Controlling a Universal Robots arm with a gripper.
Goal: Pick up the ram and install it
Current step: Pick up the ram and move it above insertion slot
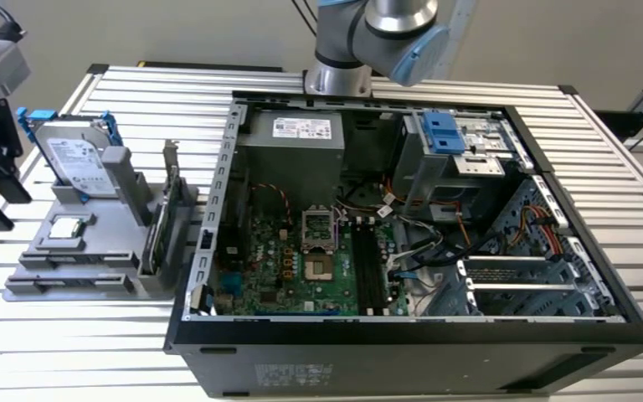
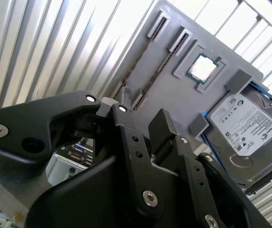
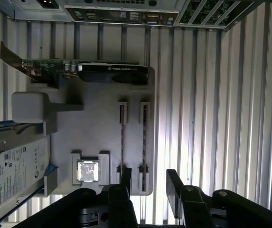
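Hovering over the near edge of a grey moulded plastic holder tray (image 3: 98, 123), the black two-finger gripper (image 3: 150, 184) stands released: its fingers are apart with the tray's corner, a slot end and bare slats seen between them, grasping nothing.

Count, first wrist view:
- 2 narrow slots in the tray, side by side. Each carries a thin dark strip seen edge-on. These look like the ram (image 3: 122, 137) and a second stick (image 3: 144, 137), but from this angle no chips or board colour can be made out.
- 1 silver boxy hard drive (image 3: 12, 166) with blue rails, cut off by the picture edge.
- 1 green expansion card (image 3: 102, 71) with a silver metal bracket, upright in the tray.
- 1 small square silver processor chip (image 3: 87, 170) in its own pocket.

One gripper finger (image 3: 125, 176) sits over the end of the slot holding the ram; it is well above and not touching.

Count, exterior view:
- 1 open black tower computer case (image 1: 411, 339) on the slatted aluminium table (image 1: 623, 209), just beside the tray.
- 1 green motherboard (image 1: 288, 268) inside it, with long black memory sockets (image 1: 367, 268) whose number is hard to tell.
- 1 silver and blue robot arm (image 1: 378, 25), cut off at the top.

The gripper is at the exterior view's left, partly out of frame, well apart from the case.
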